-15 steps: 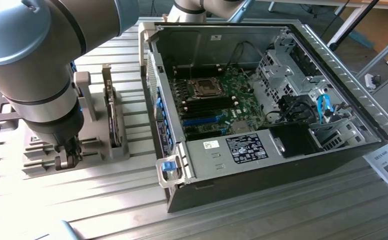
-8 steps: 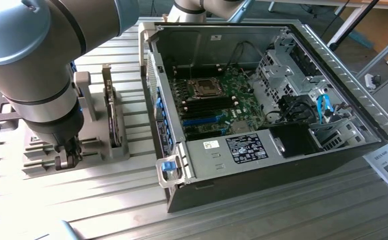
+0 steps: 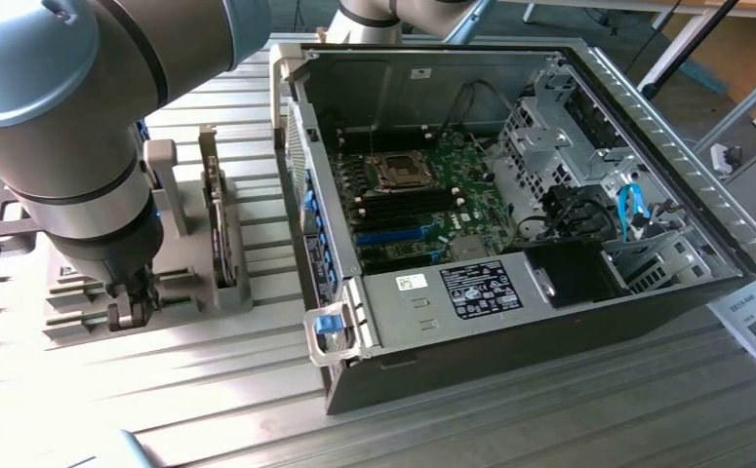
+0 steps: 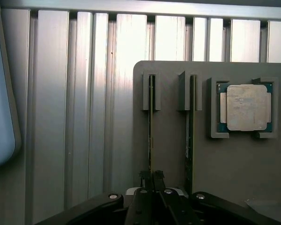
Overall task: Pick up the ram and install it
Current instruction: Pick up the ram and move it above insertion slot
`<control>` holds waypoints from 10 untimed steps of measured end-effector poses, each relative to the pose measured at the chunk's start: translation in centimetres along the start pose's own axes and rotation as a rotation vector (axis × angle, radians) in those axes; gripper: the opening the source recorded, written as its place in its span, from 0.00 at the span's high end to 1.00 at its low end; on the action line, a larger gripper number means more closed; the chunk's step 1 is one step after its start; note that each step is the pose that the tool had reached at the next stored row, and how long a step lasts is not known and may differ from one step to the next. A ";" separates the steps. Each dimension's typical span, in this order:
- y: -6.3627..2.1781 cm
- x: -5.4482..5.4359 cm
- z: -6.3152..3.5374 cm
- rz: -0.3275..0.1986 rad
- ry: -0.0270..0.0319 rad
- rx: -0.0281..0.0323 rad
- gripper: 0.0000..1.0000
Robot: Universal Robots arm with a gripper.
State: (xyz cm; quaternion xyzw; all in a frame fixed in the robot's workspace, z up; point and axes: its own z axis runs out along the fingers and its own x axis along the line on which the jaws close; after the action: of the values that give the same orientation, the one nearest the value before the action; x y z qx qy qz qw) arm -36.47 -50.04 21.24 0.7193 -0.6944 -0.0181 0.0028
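Two ram sticks stand on edge in slots of a grey holder plate (image 4: 171, 140). In the wrist view, one ram (image 4: 151, 122) runs straight into my gripper (image 4: 151, 177), and its dark fingers (image 4: 145, 178) are closed tight against its near end. The second ram (image 4: 190, 136) stands in the neighbouring slot, untouched. In the exterior view my gripper (image 3: 131, 304) reaches down onto the holder (image 3: 185, 292) at that view's left, beside the open computer case (image 3: 351, 322). Inside the case lies the green motherboard (image 3: 417, 210) with its black memory slots.
A square silver processor (image 4: 246, 108) sits in a corner pocket of the holder. A hard drive (image 3: 228, 234) stands upright between holder and case. The case wall with blue latches (image 3: 330, 327) rises close by. Ribbed aluminium table (image 4: 65, 117) surrounds the holder.
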 end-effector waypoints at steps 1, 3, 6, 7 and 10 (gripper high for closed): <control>0.00 0.0 0.00 0.000 0.0000 0.0000 0.88; 0.00 0.0 0.00 0.000 0.0000 0.0000 0.88; 0.00 0.0 0.00 0.000 0.0000 0.0000 0.88; 0.00 0.0 0.00 0.000 0.0000 0.0000 0.88; 0.00 0.0 -0.04 0.000 0.0000 0.0001 0.88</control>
State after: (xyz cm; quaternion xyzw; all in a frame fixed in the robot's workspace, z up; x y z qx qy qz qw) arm -36.47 -50.04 21.28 0.7194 -0.6944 -0.0181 0.0028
